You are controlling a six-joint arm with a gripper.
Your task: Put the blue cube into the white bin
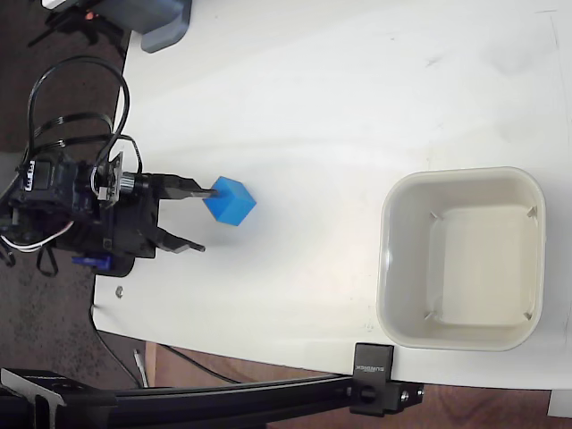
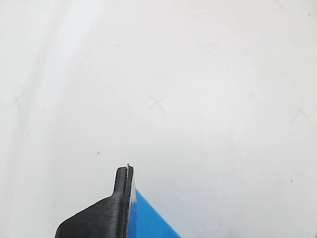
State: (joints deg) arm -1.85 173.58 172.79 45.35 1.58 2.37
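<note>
Our hand (image 1: pixel 198 219) stands open, one finger touching the blue cube (image 1: pixel 230 201) (the other well clear), so nothing is gripped, and the cube sits on the bench (image 1: pixel 313 107), far from the white bin (image 1: pixel 386 259).

Bright, washed-out tabletop (image 1: pixel 313 107); soft shadows, perhaps slight blur.

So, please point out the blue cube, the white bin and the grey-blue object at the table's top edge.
blue cube (image 1: pixel 230 201): fixed view, on its bright top face.
white bin (image 1: pixel 386 259): fixed view, on its left rim.
grey-blue object (image 1: pixel 166 22): fixed view, on its visible body, cut off by the frame.
</note>
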